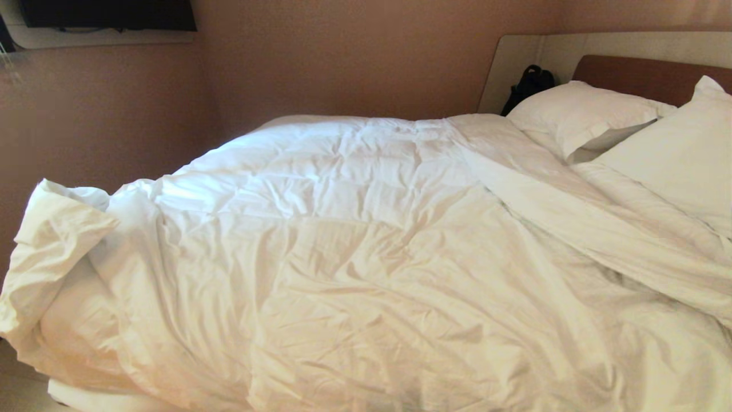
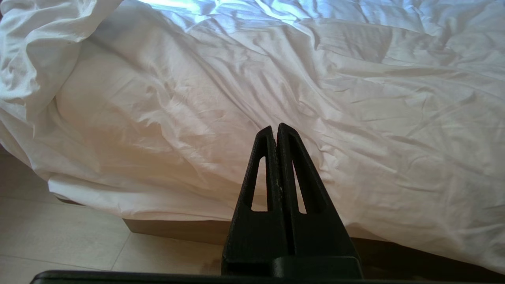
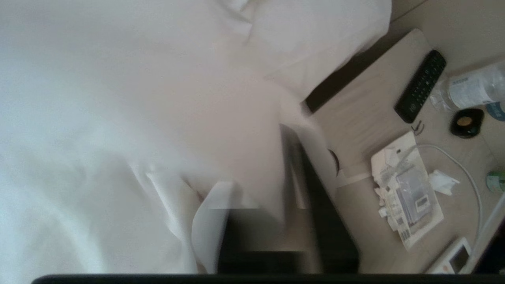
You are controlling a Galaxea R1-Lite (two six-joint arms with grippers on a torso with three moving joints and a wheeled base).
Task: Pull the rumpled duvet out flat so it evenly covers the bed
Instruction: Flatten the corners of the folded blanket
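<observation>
At bedside table (image 3: 367, 114), right gripper (image 3: 290, 157) clamped, seemingly on duvet (image 1: 354, 240) edge; left gripper (image 2: 276, 128) pinched shut, empty

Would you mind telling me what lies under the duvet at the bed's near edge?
Below the duvet hem, a strip of white sheet and the brown bed base show above the floor. The mattress itself is covered.

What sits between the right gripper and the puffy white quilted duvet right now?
Nothing visible. In the right wrist view the right gripper has white duvet fabric draped over and between its fingers, at the bed edge beside a beige nightstand. The left gripper hangs shut, short of the cover.
</observation>
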